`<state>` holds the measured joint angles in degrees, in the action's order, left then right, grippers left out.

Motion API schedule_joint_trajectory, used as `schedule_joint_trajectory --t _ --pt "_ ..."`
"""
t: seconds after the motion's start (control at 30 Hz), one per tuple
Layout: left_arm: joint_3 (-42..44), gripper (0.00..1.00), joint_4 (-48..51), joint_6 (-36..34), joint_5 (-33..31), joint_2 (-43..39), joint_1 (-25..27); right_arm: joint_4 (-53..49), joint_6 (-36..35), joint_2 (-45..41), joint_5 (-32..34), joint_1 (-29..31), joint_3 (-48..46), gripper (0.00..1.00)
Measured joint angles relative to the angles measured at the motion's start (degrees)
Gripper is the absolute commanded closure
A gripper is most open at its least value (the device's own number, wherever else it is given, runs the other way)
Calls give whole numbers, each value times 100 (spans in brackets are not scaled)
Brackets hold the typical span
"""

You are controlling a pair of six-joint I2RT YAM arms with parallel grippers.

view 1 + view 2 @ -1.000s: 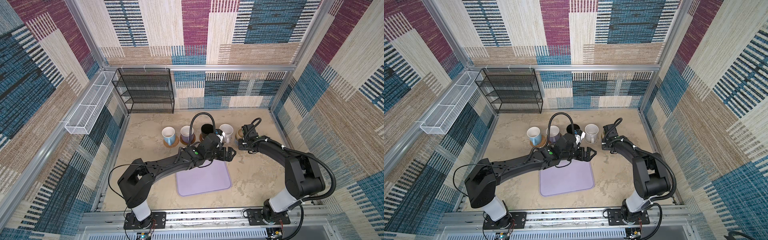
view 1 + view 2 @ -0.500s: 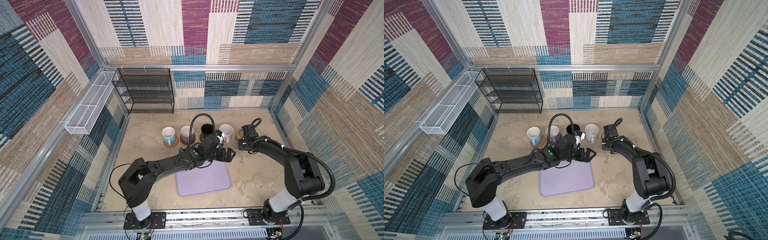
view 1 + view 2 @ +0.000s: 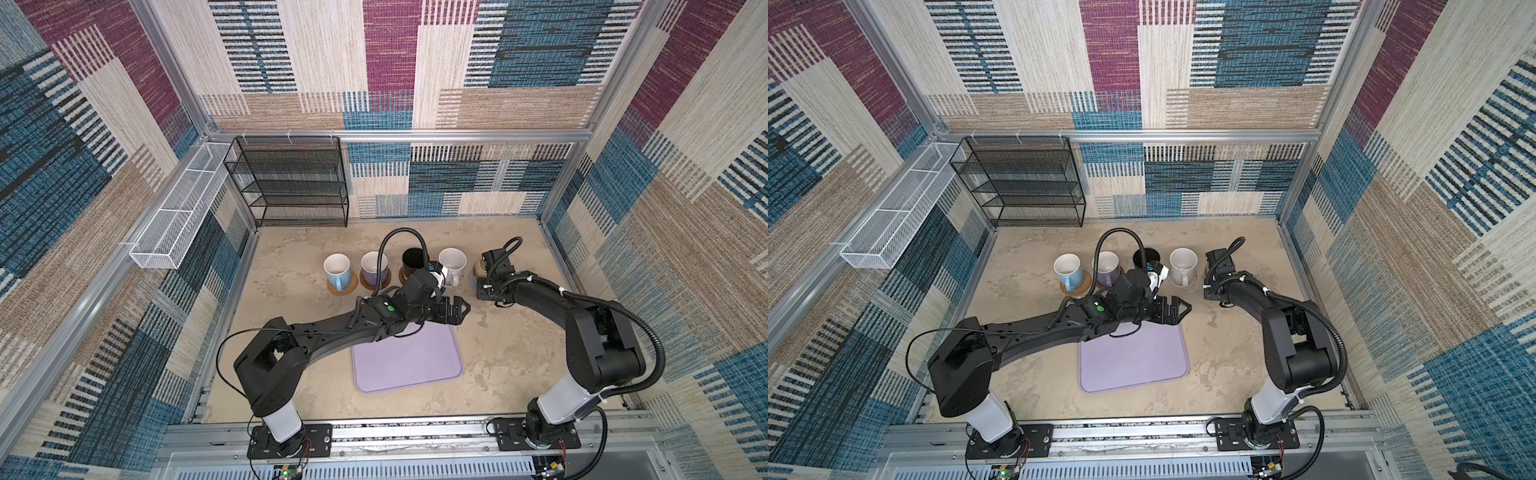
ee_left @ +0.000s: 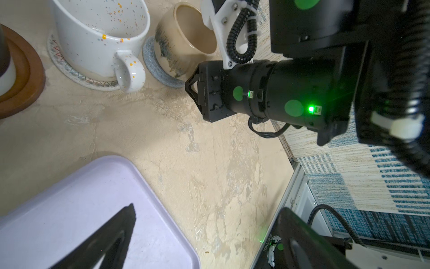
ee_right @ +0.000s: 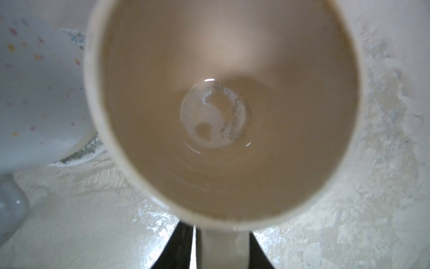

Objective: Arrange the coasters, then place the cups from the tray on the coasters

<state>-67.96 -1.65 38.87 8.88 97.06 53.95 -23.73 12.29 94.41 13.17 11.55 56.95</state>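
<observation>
Finds right gripper (image 5: 218,233) straddling handle of beige mug (image 5: 221,116) (clamped or slack, cannot tell), grey-blue coaster (image 4: 153,67) beneath that mug, left gripper (image 3: 459,309) spread wide, tray (image 3: 407,357) just beside.

High twin views over table (image 3: 498,353) — close wrist cameras, both on beige cup (image 4: 176,46)

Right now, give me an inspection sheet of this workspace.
Surface: mottled beige table, no spills seen.
Job's things: tray empty; light blue mug, lavender mug, black mug, speckled mug, beige mug in a row on coasters.
Clutter: nothing seen.
Grippers: left gripper open, empty, near tray's far corner; right gripper astride beige mug's handle, grip unclear.
Cables: black conduit loops above the mug row.
Surroundings: black mesh rack, white wire basket, both empty; patchwork woven walls.
</observation>
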Motion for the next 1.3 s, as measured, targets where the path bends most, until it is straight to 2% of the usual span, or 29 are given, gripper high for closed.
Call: schedule_joint_trajectory --t 0.53,0.67,0.7,0.73,0.77,0.83,1.07,1.17,1.23,1.3 --pt "153 1 -42 33 -116 -98 -22 -149 122 -79 363 -7 -15 66" --pt "229 1 -70 37 -136 -192 -33 -136 120 -302 319 -7 -81 45" --pt "269 1 -66 37 -151 -240 -44 -127 127 -413 282 -7 -103 44" --pt "310 1 -70 31 -160 -295 -52 -96 142 -544 245 -7 -129 8" --pt "363 1 -68 9 -203 -367 -61 -52 173 -671 221 -7 -157 1" --pt "507 1 -50 -50 -345 -616 -103 39 223 -1062 179 -4 -260 0" --pt "1193 2 -26 -798 -1346 -2074 -625 684 286 -2605 24 -7 -837 0" --pt "1602 3 -129 -1261 -2131 -2662 -955 1220 260 -3047 -170 -7 -1257 0" --pt "1993 9 -205 -1585 -2820 -3034 -1134 1552 221 -3217 -251 -7 -1480 0" --pt "2428 9 -518 -1921 -3383 -3281 -1305 1978 149 -3263 -243 -7 -1665 0"
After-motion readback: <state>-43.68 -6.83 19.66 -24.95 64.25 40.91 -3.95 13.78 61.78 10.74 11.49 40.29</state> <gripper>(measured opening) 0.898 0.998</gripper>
